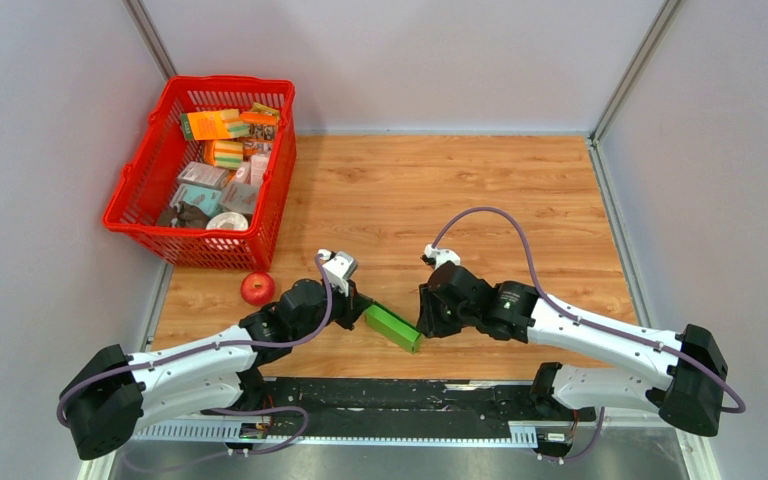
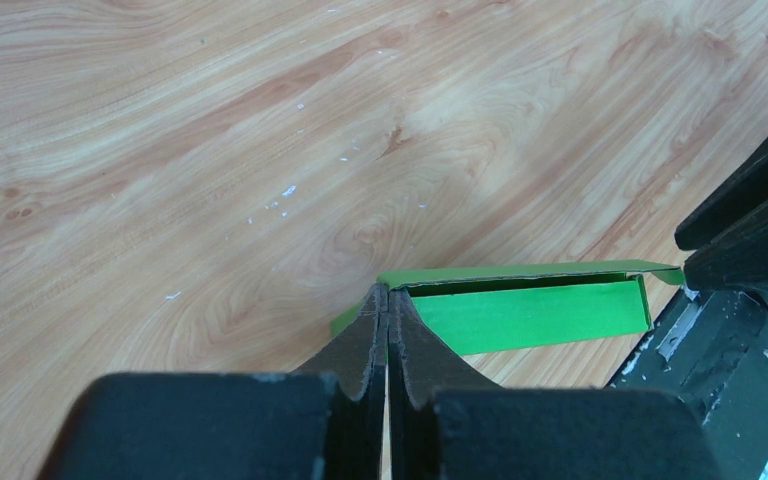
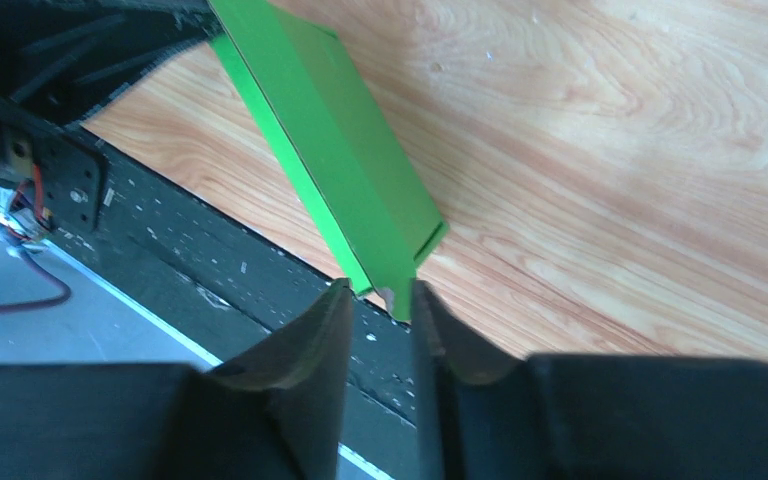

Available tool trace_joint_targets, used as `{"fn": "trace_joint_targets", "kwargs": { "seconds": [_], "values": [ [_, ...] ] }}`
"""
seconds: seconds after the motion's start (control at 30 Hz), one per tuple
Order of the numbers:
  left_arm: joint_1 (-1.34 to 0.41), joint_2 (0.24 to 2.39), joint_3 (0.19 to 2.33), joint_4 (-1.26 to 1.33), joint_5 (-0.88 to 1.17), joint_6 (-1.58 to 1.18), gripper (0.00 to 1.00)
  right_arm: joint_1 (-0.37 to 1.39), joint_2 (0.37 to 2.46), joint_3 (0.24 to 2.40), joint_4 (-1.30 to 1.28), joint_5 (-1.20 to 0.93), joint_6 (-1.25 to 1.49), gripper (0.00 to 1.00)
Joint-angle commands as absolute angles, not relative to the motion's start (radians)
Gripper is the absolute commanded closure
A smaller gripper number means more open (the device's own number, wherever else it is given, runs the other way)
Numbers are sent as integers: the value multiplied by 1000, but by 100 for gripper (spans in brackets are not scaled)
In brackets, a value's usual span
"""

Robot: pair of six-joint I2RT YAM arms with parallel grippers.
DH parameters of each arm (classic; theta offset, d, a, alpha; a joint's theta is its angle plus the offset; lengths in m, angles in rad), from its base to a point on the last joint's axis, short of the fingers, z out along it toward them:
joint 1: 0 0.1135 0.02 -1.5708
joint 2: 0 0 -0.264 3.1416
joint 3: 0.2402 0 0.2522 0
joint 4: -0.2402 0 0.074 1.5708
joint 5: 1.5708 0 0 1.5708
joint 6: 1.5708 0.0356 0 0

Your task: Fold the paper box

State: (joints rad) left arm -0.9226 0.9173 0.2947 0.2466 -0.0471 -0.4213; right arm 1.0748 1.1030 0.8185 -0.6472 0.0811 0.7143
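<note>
Paper box [image 1: 392,327]: lengthwise between arms
Left jaws: pinching one end
Right jaws: parted — astride opposite flap

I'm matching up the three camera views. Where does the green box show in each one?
Top external: box low centre, on the wood by the table's near edge.
Left wrist: box lower right of centre, lying lengthwise.
Right wrist: box upper centre, slanting down from the top edge.
Shared landmark: the black rail beside the box, at lower right in the left wrist view and lower left in the right wrist view.
</note>
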Motion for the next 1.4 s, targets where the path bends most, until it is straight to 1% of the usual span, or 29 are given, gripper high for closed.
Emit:
{"fn": "trace_joint_targets", "kwargs": {
  "seconds": [0.0, 0.13, 0.23, 0.37, 0.5, 0.6, 0.67, 0.7, 0.83, 1.07, 1.23, 1.37],
  "values": [
    [-931, 925, 288, 249, -51, -434, 100, 1077, 1077, 805, -672, 43, 733, 76],
    [-933, 927, 291, 249, -51, -434, 100, 1077, 1088, 801, -670, 20, 721, 71],
    [-933, 930, 291, 250, -46, -437, 100, 1078, 1098, 798, -661, 17, 712, 69],
    [-936, 930, 294, 247, -43, -436, 100, 1077, 1118, 799, -649, 18, 709, 75],
    [-939, 927, 295, 244, -43, -436, 100, 1077, 1134, 801, -640, 15, 712, 77],
    [-940, 927, 295, 244, -43, -436, 100, 1077, 1138, 805, -637, 15, 716, 84],
    [-943, 928, 295, 245, -44, -437, 100, 1077, 1140, 808, -627, -12, 729, 87],
    [-943, 930, 295, 247, -44, -437, 100, 1077, 1143, 811, -624, -20, 733, 91],
    [-950, 928, 291, 250, -46, -442, 100, 1077, 1157, 827, -618, -43, 776, 100],
    [-959, 920, 284, 252, -57, -451, 100, 1039, 1149, 801, -557, -94, 891, 100],
    [-963, 916, 276, 256, -63, -456, 100, 985, 1080, 730, -477, -138, 1002, 100],
    [-965, 916, 273, 262, -63, -459, 100, 936, 1066, 678, -419, -172, 1063, 100]
  ]
}}
